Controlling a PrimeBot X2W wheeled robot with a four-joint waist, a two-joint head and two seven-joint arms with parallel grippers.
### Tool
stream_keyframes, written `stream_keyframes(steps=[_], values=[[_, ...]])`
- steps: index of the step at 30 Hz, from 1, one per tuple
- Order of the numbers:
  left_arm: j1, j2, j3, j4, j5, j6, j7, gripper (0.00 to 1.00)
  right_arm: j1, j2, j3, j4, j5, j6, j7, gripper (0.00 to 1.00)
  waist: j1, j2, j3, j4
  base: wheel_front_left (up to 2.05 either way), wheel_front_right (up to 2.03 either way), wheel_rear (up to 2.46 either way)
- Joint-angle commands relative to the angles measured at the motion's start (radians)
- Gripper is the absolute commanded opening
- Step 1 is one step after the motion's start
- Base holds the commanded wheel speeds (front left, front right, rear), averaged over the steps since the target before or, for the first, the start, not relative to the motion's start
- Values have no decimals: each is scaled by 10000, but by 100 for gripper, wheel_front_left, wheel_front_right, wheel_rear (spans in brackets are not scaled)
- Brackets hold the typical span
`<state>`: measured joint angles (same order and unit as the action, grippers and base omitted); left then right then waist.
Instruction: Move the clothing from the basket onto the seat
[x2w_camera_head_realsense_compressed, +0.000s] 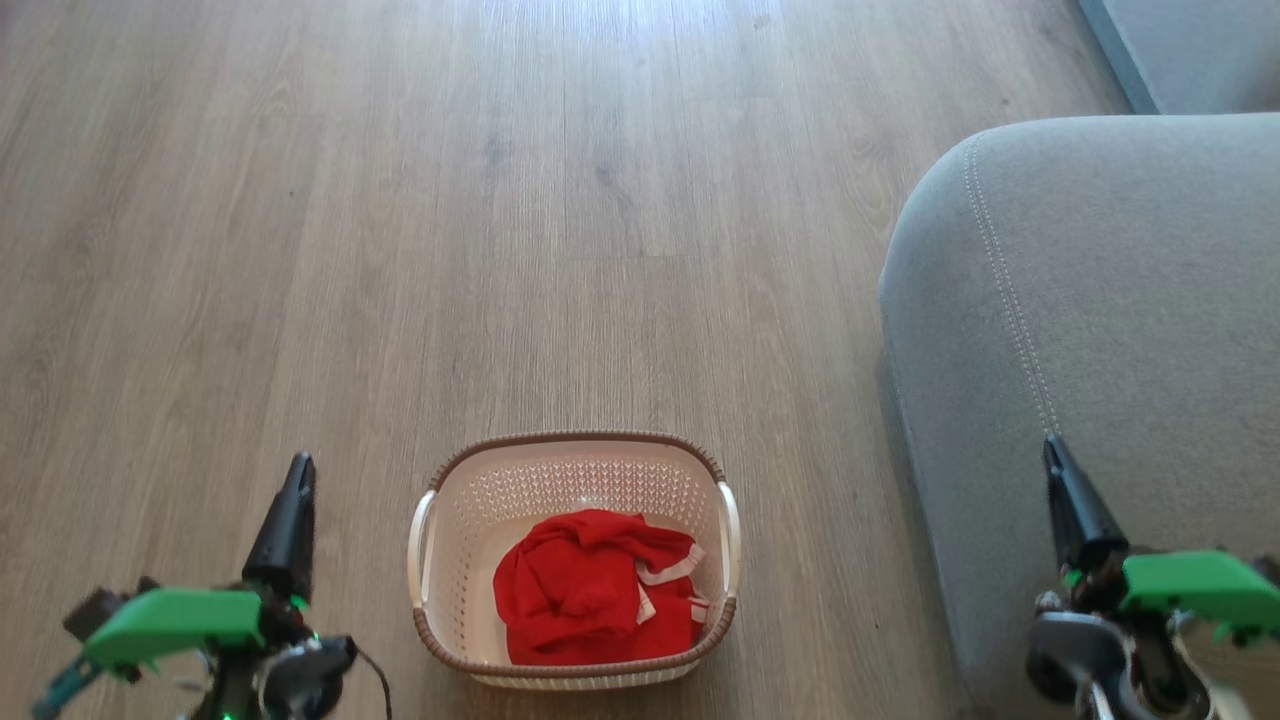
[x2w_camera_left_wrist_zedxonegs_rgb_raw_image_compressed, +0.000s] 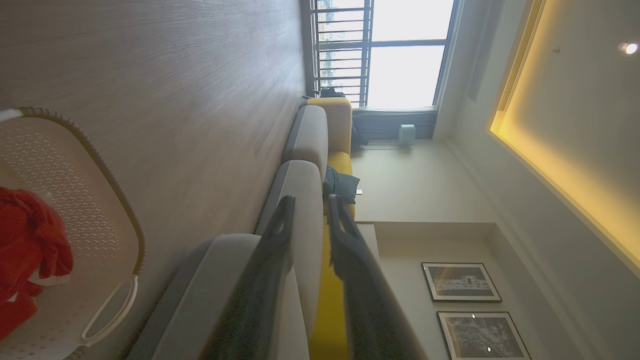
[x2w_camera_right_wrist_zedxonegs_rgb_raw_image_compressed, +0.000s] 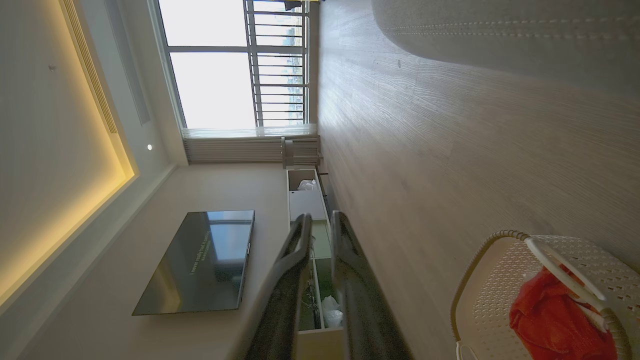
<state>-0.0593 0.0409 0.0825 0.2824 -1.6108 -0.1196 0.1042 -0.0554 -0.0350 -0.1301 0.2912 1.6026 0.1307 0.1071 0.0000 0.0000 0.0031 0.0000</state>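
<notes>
The cream basket (x2w_camera_head_realsense_compressed: 575, 438) stands on the wooden floor just in front of me, with red clothing (x2w_camera_head_realsense_compressed: 590, 590) with white trim bunched in its near half. The grey seat (x2w_camera_head_realsense_compressed: 1100, 300) fills the right side, its stitched corner well beyond the basket. My left gripper (x2w_camera_head_realsense_compressed: 300, 465) hovers left of the basket, shut and holding nothing. My right gripper (x2w_camera_head_realsense_compressed: 1052, 445) hangs over the seat's near part, also shut and holding nothing. The left wrist view has the basket (x2w_camera_left_wrist_zedxonegs_rgb_raw_image_compressed: 100, 165) and clothing (x2w_camera_left_wrist_zedxonegs_rgb_raw_image_compressed: 27, 240) at its left edge. In the right wrist view they sit at the lower right: basket (x2w_camera_right_wrist_zedxonegs_rgb_raw_image_compressed: 480, 255), clothing (x2w_camera_right_wrist_zedxonegs_rgb_raw_image_compressed: 555, 320).
Bare wooden floor (x2w_camera_head_realsense_compressed: 500, 200) stretches ahead and to the left. A second grey cushion (x2w_camera_head_realsense_compressed: 1190, 50) lies at the far right. A dark TV (x2w_camera_right_wrist_zedxonegs_rgb_raw_image_compressed: 200, 260) and a low cabinet (x2w_camera_right_wrist_zedxonegs_rgb_raw_image_compressed: 305, 200) stand along a wall, far off, near a bright window (x2w_camera_right_wrist_zedxonegs_rgb_raw_image_compressed: 215, 75).
</notes>
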Motion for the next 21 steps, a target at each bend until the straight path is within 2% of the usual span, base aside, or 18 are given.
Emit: stream_keyframes(steps=[1,3,21], values=[[43,-10,-10,106,1,0,-5,100,48,8,14,105,-1,-2,-4,100,0,0,1,0,0,0,0],[261,-44,-27,418,1,0,-6,100,258,23,53,434,-2,-2,-5,100,0,0,2,-1,0,0,0],[85,-24,282,119,520,-16,-531,100,36,-3,25,150,-755,-2,-535,100,0,0,31,-5,0,0,0]])
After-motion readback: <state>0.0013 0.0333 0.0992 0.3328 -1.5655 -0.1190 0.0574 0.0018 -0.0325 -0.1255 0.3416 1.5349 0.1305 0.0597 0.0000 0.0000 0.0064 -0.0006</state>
